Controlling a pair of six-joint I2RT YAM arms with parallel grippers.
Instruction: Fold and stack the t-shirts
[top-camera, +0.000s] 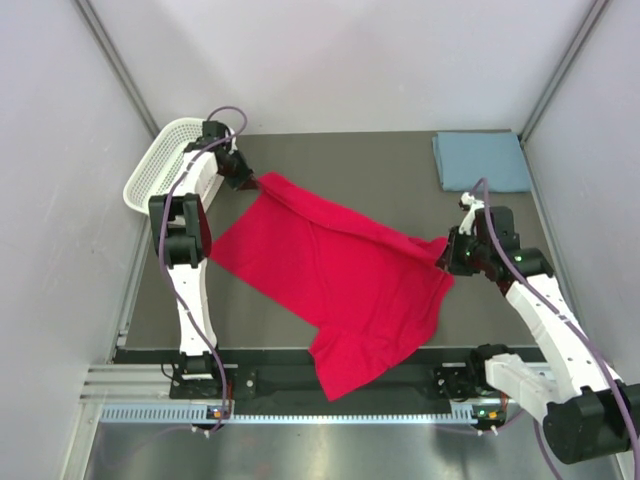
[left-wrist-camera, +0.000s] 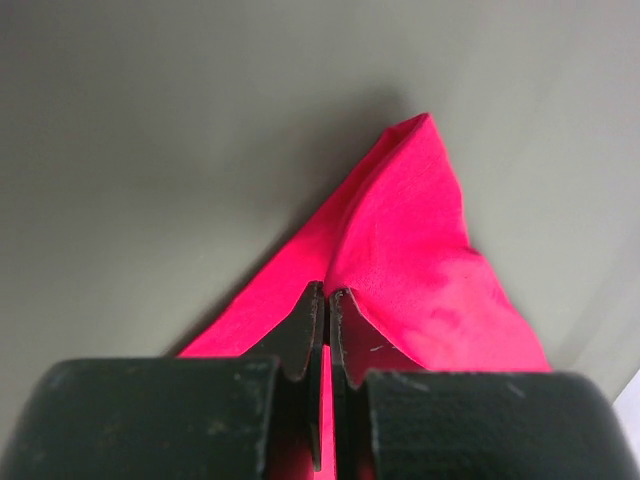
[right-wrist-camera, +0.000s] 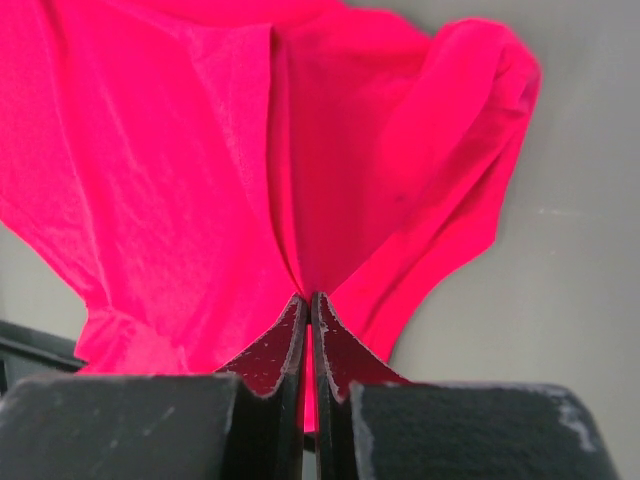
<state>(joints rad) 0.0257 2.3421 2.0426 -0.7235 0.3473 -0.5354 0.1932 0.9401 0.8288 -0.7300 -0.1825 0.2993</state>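
The red t-shirt (top-camera: 340, 280) lies spread across the dark table, stretched from back left to right, its lower part hanging over the near edge. My left gripper (top-camera: 245, 178) is shut on the shirt's back left corner; the left wrist view shows red cloth (left-wrist-camera: 420, 250) pinched between the closed jaws (left-wrist-camera: 327, 295). My right gripper (top-camera: 447, 256) is shut on the shirt's right edge; in the right wrist view the cloth (right-wrist-camera: 200, 160) fans out from the closed jaws (right-wrist-camera: 307, 297). The blue-grey t-shirt (top-camera: 482, 160) lies folded at the back right corner.
A white mesh basket (top-camera: 160, 165) stands at the back left, beside the left arm. Grey walls close in the table on three sides. A metal rail (top-camera: 300, 410) runs along the near edge.
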